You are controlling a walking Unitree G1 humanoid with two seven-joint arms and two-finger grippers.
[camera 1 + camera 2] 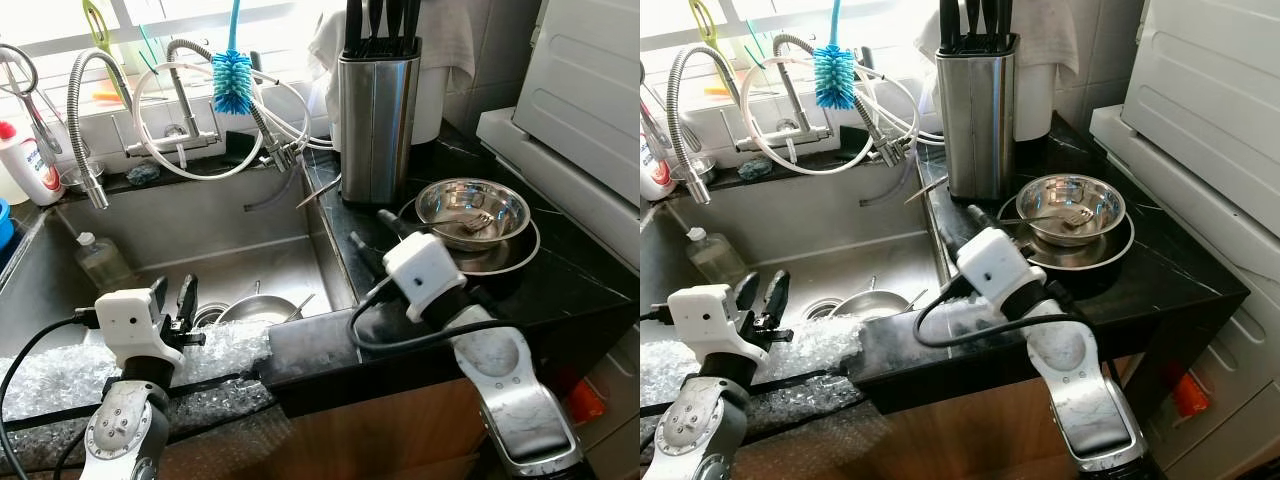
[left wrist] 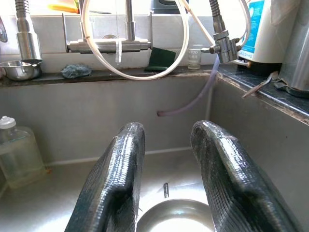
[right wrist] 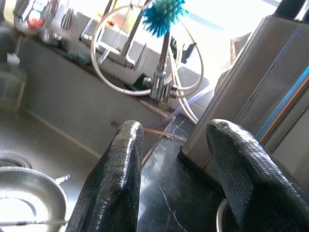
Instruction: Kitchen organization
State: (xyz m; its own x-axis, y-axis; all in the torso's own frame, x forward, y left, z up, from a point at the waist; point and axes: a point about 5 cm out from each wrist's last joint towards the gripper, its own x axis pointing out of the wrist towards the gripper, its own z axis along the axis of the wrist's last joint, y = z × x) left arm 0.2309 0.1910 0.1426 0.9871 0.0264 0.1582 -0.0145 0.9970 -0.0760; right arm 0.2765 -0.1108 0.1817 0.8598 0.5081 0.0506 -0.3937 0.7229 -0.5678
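Observation:
A steel bowl (image 1: 472,213) with a fork in it sits on stacked steel plates (image 1: 500,258) on the black counter (image 1: 580,290). Another steel bowl (image 1: 258,310) lies in the sink (image 1: 200,215) by the drain, also seen as a bowl (image 2: 174,217) under the left fingers. My left gripper (image 1: 173,298) is open above the sink's front edge, nothing between its fingers. My right gripper (image 1: 375,238) is open low over the counter's left edge, between the sink and the plates, pointing toward the knife block (image 1: 378,115).
A clear plastic bottle (image 1: 100,260) stands in the sink's left corner. Flexible taps and white hoses (image 1: 180,110) hang over the back, with a blue brush (image 1: 232,80). Bubble wrap (image 1: 70,375) covers the sink's front rim. A white appliance (image 1: 590,90) bounds the counter on the right.

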